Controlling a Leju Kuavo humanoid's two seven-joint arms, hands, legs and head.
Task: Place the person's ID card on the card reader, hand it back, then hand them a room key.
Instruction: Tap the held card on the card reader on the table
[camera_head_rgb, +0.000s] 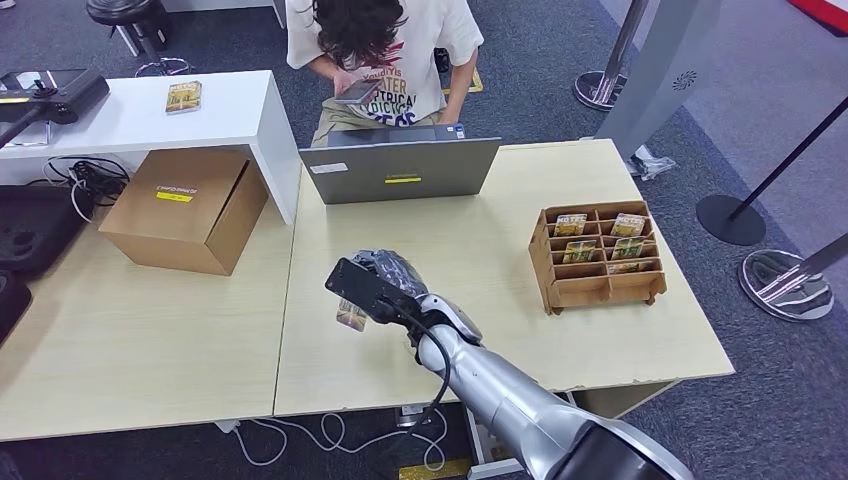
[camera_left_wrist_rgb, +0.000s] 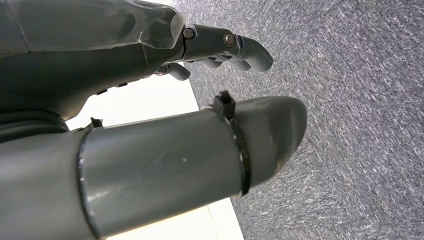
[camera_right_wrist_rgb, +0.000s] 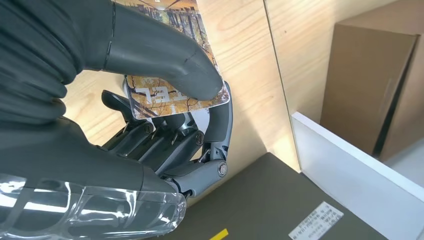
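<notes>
- A room key card is pinched between the thumb and the curled fingers of the right hand.
- That hand is held above the wooden table, at 6 o'clock of the laptop.
- The card rack is seen at 3 o'clock of it.
- The left hand is seen with loosely curled fingers, holding nothing.

card: upside-down letters, unclear | shirt: print partly legible | labels: too small

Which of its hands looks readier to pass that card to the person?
The right hand: it already pinches the card above the table, in front of the person. The left hand hangs over the carpet, holding nothing.
</notes>
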